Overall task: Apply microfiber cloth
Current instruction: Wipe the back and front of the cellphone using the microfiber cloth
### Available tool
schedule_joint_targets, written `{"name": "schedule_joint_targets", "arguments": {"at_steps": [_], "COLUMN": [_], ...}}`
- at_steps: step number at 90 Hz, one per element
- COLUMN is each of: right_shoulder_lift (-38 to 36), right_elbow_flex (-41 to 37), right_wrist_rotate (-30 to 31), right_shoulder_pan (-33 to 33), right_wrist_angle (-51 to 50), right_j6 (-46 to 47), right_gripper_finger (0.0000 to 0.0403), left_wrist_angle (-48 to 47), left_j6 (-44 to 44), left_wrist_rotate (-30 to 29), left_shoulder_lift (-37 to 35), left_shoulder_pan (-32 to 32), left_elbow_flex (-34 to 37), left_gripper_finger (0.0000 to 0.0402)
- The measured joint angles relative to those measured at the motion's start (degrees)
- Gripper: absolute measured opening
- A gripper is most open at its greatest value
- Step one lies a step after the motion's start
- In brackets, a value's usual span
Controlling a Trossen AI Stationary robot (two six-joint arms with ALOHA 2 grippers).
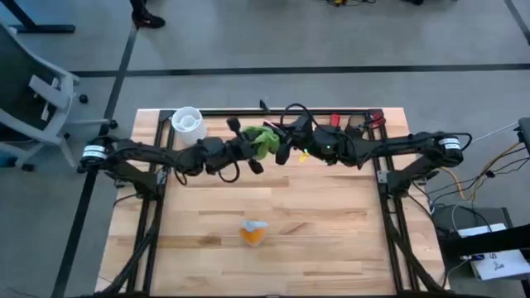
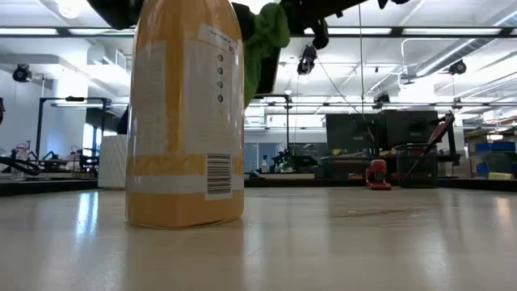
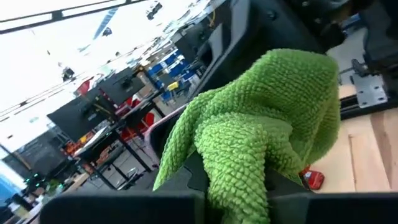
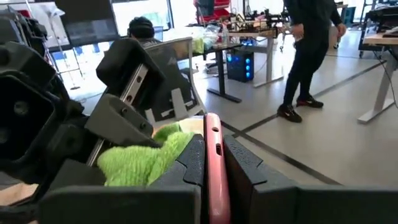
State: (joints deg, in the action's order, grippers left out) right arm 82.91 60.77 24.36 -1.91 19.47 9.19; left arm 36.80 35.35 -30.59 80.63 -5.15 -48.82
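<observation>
Both arms meet above the table's far middle. My left gripper (image 1: 251,154) is shut on the lime-green microfiber cloth (image 1: 264,141), which shows bunched in the left wrist view (image 3: 261,124). My right gripper (image 1: 288,146) is shut on a phone with a pink rim (image 4: 213,155), held edge-on. The cloth (image 4: 140,163) lies against one flat side of the phone. In the low view the cloth (image 2: 271,36) hangs high above the tabletop. My left gripper pinches a bunched fold of the cloth (image 3: 239,177) between its two fingers, several layers thick. The cloth bulges out past the fingers, clear of the table, and its free bulk rests against the phone's side. My right gripper pinches the phone by its two flat faces, one finger (image 4: 189,168) on each side of the pink edge (image 4: 214,180). The phone stands edge-on between the fingers and is lifted clear of the table.
An orange-and-white spray bottle (image 1: 254,233) stands upright near the table's front middle. A white paper towel roll sits at the far left, red-handled tools (image 1: 356,122) at the far right. A person (image 4: 308,50) walks in the room beyond.
</observation>
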Motion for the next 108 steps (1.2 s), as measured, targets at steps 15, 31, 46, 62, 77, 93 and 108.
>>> {"name": "schedule_joint_targets", "arguments": {"at_steps": [15,31,46,62,77,93,108], "right_shoulder_lift": [0.02,0.02,-0.3,-0.72,-0.72,-1.05,-0.87], "right_elbow_flex": [-0.21,-0.24,0.16,1.72,2.05,2.05,1.93], "right_wrist_rotate": [0.36,1.4,0.32,-0.87,-0.94,-0.04,1.45], "right_shoulder_pan": [0.0,0.04,0.2,0.33,0.35,0.3,0.2], "right_wrist_angle": [-0.96,-0.24,0.32,0.26,0.61,1.37,-0.17], "right_j6": [-0.8,-2.84,-3.77,-5.54,-5.37,-4.52,-3.08], "right_gripper_finger": [0.001,0.001,0.001,0.001,0.001,0.001,0.001], "left_wrist_angle": [-4.71,-9.06,-9.64,-9.2,-7.78,-6.64,-6.1], "left_j6": [-3.84,-11.37,-15.14,-19.43,-20.85,-17.49,-14.45], "left_wrist_rotate": [-1.52,-1.81,-1.02,3.47,5.82,7.65,10.62], "left_shoulder_lift": [-0.4,-0.28,-0.12,-0.1,-0.05,0.16,0.03], "left_shoulder_pan": [-0.04,-0.32,-0.42,-0.42,-0.42,-0.37,-0.17], "left_elbow_flex": [0.09,2.47,5.98,7.99,8.1,4.69,-0.92], "left_gripper_finger": [0.002,0.002,0.002,0.002,0.002,0.002,0.002]}}
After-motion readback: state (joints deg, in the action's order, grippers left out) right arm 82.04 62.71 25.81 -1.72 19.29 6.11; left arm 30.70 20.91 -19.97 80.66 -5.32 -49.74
